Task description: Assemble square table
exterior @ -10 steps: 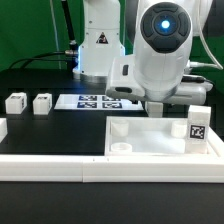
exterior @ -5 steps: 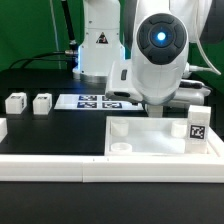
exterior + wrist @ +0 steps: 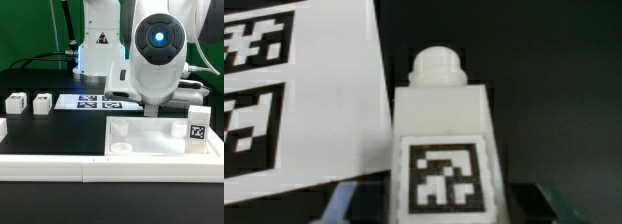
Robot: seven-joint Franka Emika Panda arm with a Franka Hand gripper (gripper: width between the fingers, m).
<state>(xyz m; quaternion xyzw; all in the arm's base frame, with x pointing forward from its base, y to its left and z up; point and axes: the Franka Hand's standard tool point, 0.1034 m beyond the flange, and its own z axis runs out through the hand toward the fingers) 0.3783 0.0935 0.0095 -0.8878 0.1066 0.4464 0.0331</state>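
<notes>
1. End effector (image 3: 443, 203): fingers (image 3: 352, 205) straddle the tagged end of one leg block (image 3: 441, 130), one on each side. They sit against both side faces, but it's blurred there. Clamped or loose: clamped.
2. That leg block lies flat on the black counter (image 3: 526, 60), tag face up, with its rounded peg (image 3: 438, 65) at the end away from the fingers. It is just beside the marker board (image 3: 313, 110), roughly along the board's edge, with a thin dark gap between them.
3. Exterior view: the arm (image 3: 158, 50) hangs over the marker board's end on the exterior view's right and hides that leg.
4. Square slab (image 3: 150, 140) lies rim-up at the front on the exterior view's right, just behind the border wall (image 3: 50, 165). There's a tag (image 3: 197, 128) at its near right corner.
5. Outer leg block (image 3: 15, 102) and inner leg block (image 3: 42, 102) stand side by side on the exterior view's left, well apart from the arm.
</notes>
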